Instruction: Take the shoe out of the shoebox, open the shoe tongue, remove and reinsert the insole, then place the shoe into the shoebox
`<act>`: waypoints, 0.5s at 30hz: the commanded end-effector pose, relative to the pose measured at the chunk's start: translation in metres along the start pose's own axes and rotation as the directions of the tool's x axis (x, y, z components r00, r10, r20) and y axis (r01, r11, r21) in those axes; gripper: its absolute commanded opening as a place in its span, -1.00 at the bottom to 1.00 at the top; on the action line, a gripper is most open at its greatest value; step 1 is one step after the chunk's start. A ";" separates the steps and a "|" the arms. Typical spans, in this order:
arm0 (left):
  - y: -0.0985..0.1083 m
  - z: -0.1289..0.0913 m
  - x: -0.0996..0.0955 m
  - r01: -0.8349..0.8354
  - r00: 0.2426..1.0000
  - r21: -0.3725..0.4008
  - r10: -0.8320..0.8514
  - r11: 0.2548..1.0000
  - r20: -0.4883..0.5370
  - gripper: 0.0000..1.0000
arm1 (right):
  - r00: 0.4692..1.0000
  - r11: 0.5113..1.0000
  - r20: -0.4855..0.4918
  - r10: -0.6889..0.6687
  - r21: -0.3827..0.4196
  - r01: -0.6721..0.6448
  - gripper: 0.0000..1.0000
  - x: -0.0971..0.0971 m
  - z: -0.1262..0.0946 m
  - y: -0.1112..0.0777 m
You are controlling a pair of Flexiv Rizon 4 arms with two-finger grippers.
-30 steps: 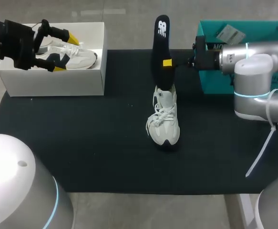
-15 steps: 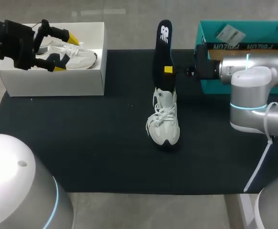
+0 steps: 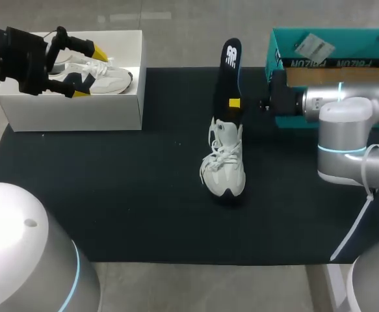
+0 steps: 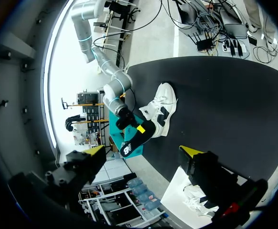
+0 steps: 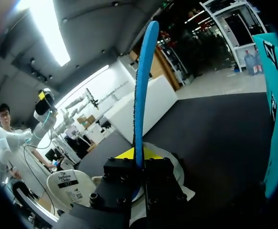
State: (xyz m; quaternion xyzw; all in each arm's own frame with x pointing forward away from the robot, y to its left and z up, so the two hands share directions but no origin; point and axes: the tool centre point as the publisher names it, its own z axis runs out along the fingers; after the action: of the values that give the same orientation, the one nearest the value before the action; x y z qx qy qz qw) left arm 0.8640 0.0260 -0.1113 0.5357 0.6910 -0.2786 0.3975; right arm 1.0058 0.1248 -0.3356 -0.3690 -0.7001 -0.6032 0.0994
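A white sneaker (image 3: 223,164) stands on the black mat (image 3: 111,195), toe toward the front edge. A dark insole (image 3: 229,75) rises nearly upright from its heel opening, and my right gripper (image 3: 236,103) is shut on the insole just above the shoe. In the right wrist view the insole (image 5: 142,90) runs edge-on out between the fingers (image 5: 129,153), with the sneaker (image 5: 176,168) below. My left gripper (image 3: 69,64) hangs open over the white shoebox (image 3: 78,107), which holds a second sneaker (image 3: 104,75). The left wrist view shows the sneaker (image 4: 161,106) and insole (image 4: 135,139) far ahead.
A teal box (image 3: 275,97) with a card inside stands at the back right, just behind my right arm (image 3: 345,104). The white shoebox sits at the mat's back left corner. Black mat stretches in front of the sneaker.
My right gripper has shifted right and lower with the insole, bringing it down toward the sneaker's heel opening and more upright. The left arm has not moved.
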 end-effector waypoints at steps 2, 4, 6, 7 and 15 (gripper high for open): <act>0.001 0.000 -0.001 0.000 1.000 0.001 0.000 1.000 -0.005 1.00 | 1.000 1.000 0.015 0.012 -0.007 -0.012 -1.00 -0.001 0.008 -0.015; 0.001 0.000 -0.001 0.000 1.000 0.001 0.000 1.000 -0.005 1.00 | 1.000 1.000 0.014 0.024 -0.004 -0.024 -1.00 0.000 0.011 -0.020; 0.001 0.000 -0.001 0.000 1.000 0.001 0.000 1.000 -0.005 1.00 | 1.000 1.000 0.008 0.028 -0.010 -0.028 -1.00 0.001 0.012 -0.022; 0.001 0.000 -0.001 0.000 1.000 0.001 0.000 1.000 -0.005 1.00 | 1.000 1.000 0.009 0.029 -0.008 -0.029 -1.00 0.002 0.013 -0.023; 0.001 0.000 -0.001 0.000 1.000 0.001 0.000 1.000 -0.005 1.00 | 0.999 0.999 0.015 0.029 -0.018 -0.029 -1.00 0.013 0.011 -0.025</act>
State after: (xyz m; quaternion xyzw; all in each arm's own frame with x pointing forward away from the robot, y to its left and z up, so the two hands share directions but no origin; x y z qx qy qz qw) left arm 0.8640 0.0259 -0.1113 0.5357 0.6909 -0.2786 0.3975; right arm 0.9904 0.1368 -0.3483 -0.3817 -0.6916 -0.6042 0.1046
